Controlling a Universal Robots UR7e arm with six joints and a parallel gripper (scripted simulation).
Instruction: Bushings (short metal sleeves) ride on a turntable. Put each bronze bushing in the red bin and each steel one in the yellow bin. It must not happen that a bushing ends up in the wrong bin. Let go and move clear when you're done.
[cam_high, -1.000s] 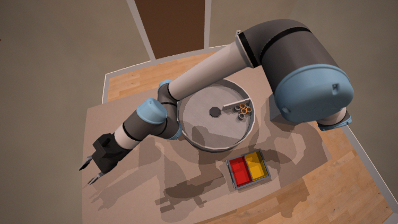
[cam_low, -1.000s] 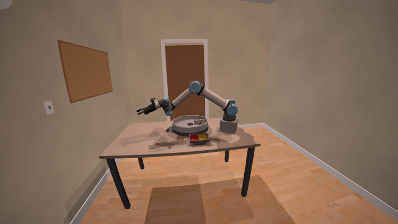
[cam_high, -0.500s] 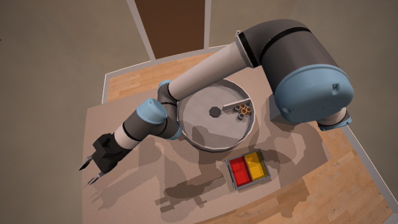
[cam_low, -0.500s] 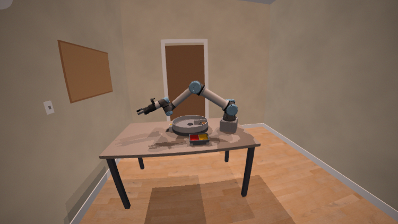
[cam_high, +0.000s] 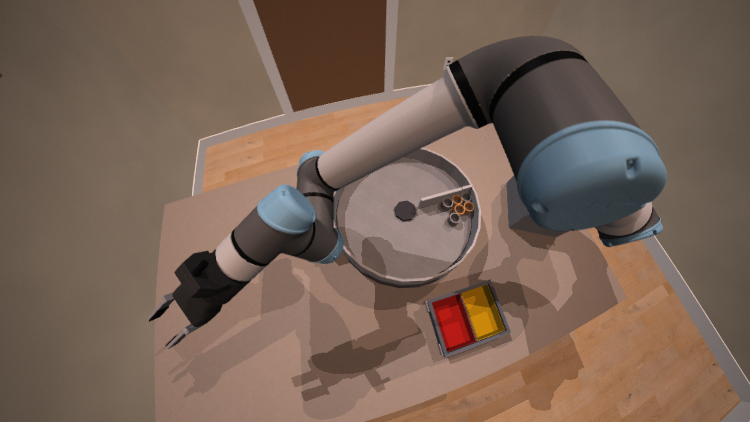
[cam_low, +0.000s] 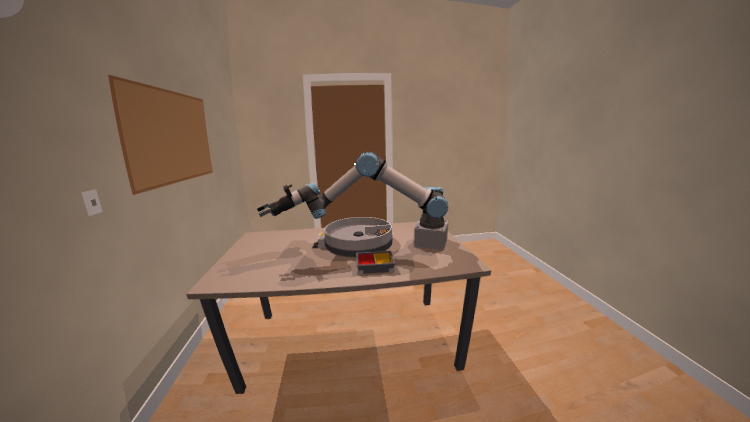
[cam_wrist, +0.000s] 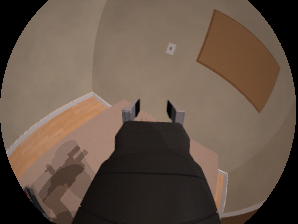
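Observation:
My gripper (cam_high: 159, 332) (cam_low: 259, 211) (cam_wrist: 153, 105) is open and empty, raised above the table's left end, far from the bushings. The round grey turntable (cam_high: 367, 199) (cam_low: 356, 244) has a raised rim. On its right side, beside a straight white divider (cam_high: 443, 196), bushings stand clustered on end. Three are bronze: one bushing (cam_high: 457, 199), another (cam_high: 459, 209) and a third (cam_high: 468, 206). Two look grey steel: one bushing (cam_high: 446, 203) and another (cam_high: 454, 218) close to the divider. The red bin (cam_high: 452, 325) (cam_low: 365, 259) and yellow bin (cam_high: 481, 314) (cam_low: 383, 258) look empty.
The two bins sit side by side in a grey tray (cam_high: 459, 351) in front of the turntable. The arm's forearm (cam_high: 393, 133) passes over the turntable's back left rim. The robot's base (cam_low: 431, 237) stands on the table right of the turntable.

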